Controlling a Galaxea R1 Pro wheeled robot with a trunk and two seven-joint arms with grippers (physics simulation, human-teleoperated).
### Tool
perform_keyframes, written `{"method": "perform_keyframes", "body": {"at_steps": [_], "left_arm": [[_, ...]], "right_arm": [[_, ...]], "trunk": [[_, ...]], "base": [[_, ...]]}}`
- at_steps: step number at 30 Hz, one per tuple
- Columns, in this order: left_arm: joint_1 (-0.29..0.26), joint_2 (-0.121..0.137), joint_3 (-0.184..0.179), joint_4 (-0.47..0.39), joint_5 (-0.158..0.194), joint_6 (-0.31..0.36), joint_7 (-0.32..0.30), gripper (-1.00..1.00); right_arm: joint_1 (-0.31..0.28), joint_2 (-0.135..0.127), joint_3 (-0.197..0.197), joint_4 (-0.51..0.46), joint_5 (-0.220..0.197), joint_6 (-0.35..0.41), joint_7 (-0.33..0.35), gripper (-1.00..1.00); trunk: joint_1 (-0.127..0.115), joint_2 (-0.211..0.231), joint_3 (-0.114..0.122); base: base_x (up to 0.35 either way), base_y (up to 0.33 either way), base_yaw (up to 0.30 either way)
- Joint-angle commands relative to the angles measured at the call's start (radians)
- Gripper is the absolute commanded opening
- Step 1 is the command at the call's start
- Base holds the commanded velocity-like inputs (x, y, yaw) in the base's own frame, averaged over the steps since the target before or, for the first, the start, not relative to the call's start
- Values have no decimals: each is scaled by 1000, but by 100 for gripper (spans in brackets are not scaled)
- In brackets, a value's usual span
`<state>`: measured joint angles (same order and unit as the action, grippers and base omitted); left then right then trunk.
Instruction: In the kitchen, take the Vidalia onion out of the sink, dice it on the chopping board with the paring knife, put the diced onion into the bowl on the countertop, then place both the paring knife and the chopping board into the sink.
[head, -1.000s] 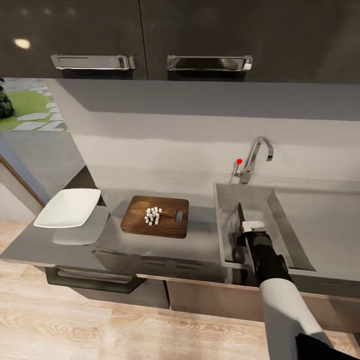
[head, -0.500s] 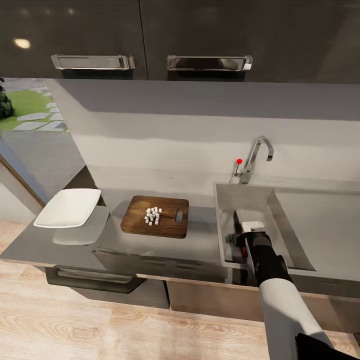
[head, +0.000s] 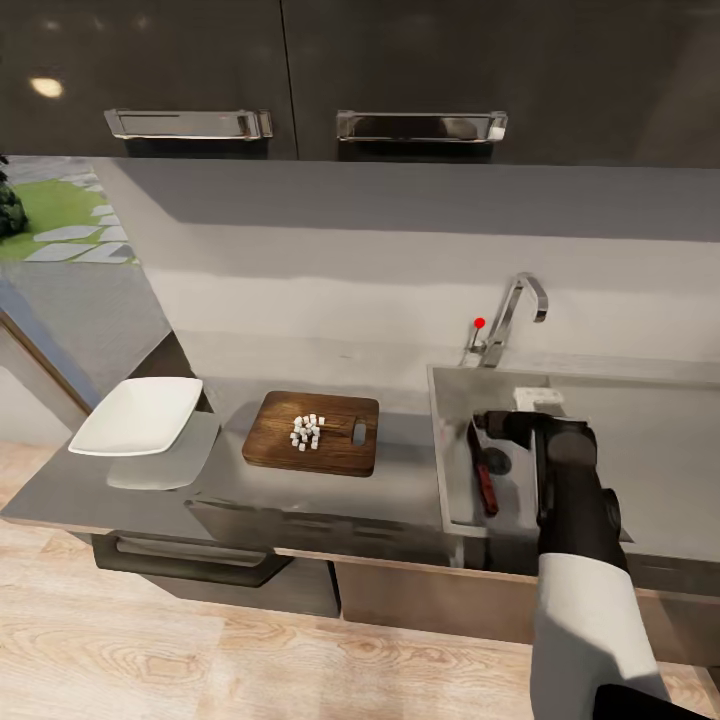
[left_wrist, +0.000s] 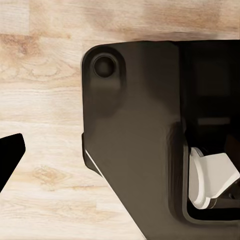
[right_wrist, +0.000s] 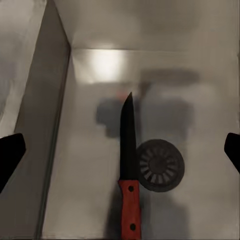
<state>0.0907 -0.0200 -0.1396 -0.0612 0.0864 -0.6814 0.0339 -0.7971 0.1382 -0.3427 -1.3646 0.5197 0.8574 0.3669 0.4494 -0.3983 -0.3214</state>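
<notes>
1 slim, stiff red-handled paring knife (right_wrist: 129, 170) is seen lying flat in the stainless-steel sink (head: 452, 440), beneath the wide-spread right tool (head: 532, 415); the handle is judged the safest hold.

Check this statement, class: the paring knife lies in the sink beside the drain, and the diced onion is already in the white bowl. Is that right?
Wrong on one point. The diced onion is not in the bowl; it sits in a little heap on the chopping board, as the head view shows. The rest holds: the paring knife lies in the sink beside the drain.
</notes>
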Motion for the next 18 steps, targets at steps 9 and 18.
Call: {"method": "perform_keyframes", "body": {"at_steps": [9, 18], "left_arm": [[0, 0, -9, -2, 9, -2, 3, 100], [0, 0, -9, -2, 9, -2, 3, 100]], "right_arm": [[4, 0, -2, -25, 14, 18, 48, 100], [4, 0, -2, -25, 14, 18, 49, 100]], "trunk": [[1, -2, -2], [1, -2, -2]], "base": [[0, 258, 0], [0, 291, 0]]}}
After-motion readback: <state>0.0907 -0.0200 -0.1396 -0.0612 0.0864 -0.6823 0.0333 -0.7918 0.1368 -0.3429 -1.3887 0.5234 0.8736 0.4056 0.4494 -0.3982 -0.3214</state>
